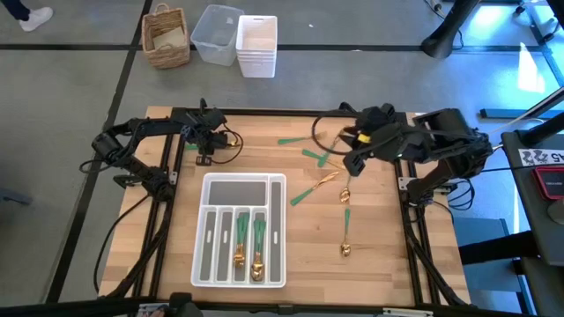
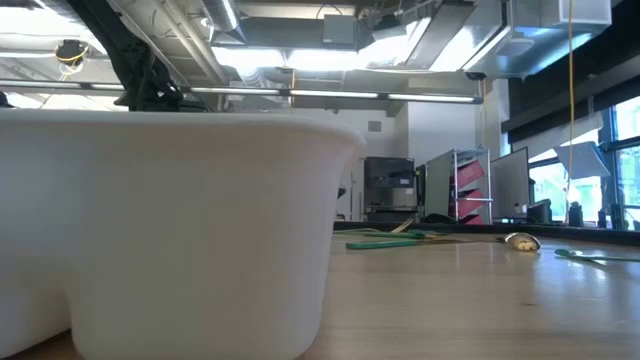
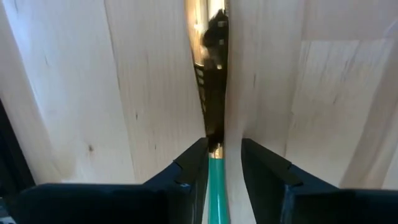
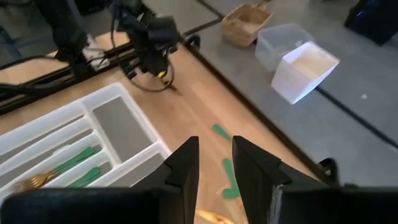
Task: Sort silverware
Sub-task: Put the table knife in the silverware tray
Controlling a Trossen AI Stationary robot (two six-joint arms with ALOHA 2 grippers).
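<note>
Read on the high view with the table's far edge at twelve. At ten o'clock, close to the far-left corner: left gripper, pointed down at the wood. Seen from its wrist, fingers set astride a knife, gold blade running straight ahead and green handle passing back between them; one finger against the handle, a sliver of gap by the other, so parted rather than clenched, and no telling whether lifted or lying flat. Knife's long axis in line with the gripper's reach, which suits a plain squeeze with no turn of the wrist. At six o'clock from there, in the near middle: white tray, long slots running twelve to six, a few green-handled pieces already laid in the slots towards its right. Next, at one to three o'clock on the table: loose silverware scattered on bare wood, among it a fork lying slantwise and a spoon lying roughly twelve to six. Right gripper poised above that scatter, fingers spread, nothing between them, the spoon just towards six from it. Clearly the nearer arm for every loose piece; probably needing a long drop towards six, fingers crossing the spoon's handle. Tray at about eight o'clock from that gripper.
</note>
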